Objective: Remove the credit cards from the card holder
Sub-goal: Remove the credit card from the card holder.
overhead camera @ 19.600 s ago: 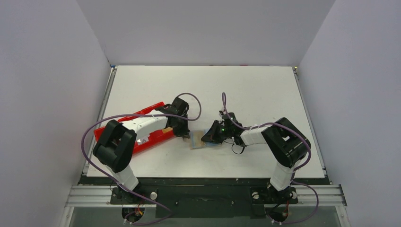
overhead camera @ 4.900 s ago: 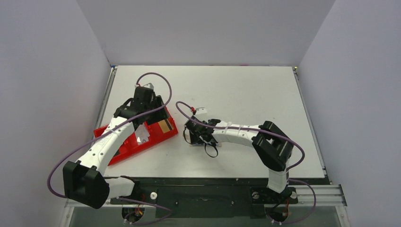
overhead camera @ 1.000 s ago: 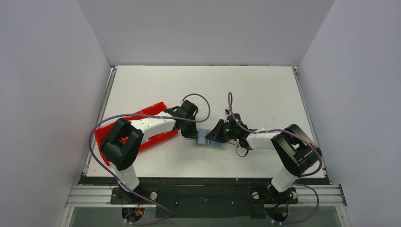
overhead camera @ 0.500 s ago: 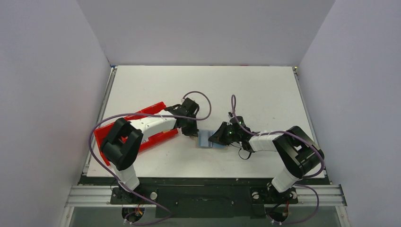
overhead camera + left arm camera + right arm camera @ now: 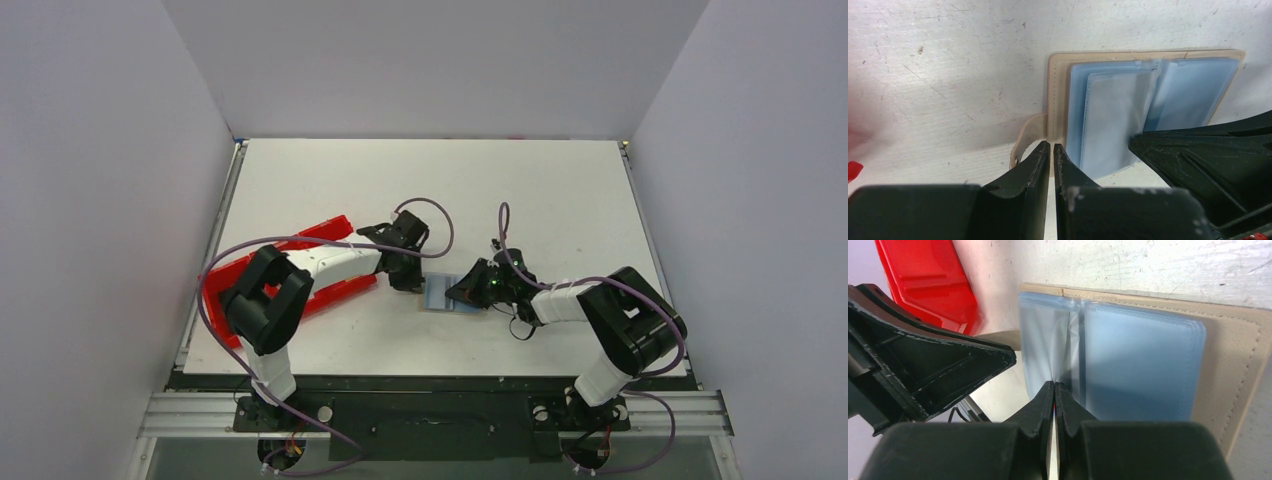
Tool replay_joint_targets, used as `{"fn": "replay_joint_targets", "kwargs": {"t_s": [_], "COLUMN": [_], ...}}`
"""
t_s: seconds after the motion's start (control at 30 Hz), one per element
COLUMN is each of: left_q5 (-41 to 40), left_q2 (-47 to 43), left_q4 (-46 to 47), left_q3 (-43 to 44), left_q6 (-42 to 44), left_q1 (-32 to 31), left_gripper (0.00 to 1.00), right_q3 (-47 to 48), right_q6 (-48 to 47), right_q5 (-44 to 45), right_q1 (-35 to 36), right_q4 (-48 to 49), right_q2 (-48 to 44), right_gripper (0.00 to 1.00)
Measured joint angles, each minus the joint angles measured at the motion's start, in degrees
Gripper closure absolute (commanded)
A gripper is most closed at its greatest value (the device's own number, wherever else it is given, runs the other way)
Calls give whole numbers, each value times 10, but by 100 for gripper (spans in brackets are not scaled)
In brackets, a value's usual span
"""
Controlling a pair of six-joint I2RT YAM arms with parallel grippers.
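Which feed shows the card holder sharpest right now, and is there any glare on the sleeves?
Left wrist: card holder sharp and evenly lit, left pincer soft close up. Right wrist: sleeves softer, pale sheen at the fold. Top external: holder too small for detail.

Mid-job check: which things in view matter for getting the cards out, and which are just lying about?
Job: card holder, open, tan cover with blue sleeves; left gripper at its edge; right gripper on the sleeves. No loose card seen.
Lying about: red tray; table.

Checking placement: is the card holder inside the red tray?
No, the card holder lies on the white table, outside the red tray.
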Motion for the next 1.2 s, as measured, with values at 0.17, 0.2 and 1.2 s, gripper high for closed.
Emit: {"fn": "replay_joint_targets", "kwargs": {"t_s": [0.17, 0.2, 1.2], "left_q5": [0, 0, 11], "left_q2": [10, 10, 32], "left_q4": [0, 0, 1], "left_q3": [8, 9, 46], "left_q6": [0, 0, 0], "left_q1": [-7, -8, -27], "left_gripper": [94, 94, 96], "right_q3": [-7, -9, -38], "right_q6": [9, 10, 25], "right_q5": [-4, -5, -16], "right_q1": [-5, -6, -26], "right_q4": [13, 14, 46], "right_q2": [-2, -2, -17], "right_gripper": [100, 100, 100]}}
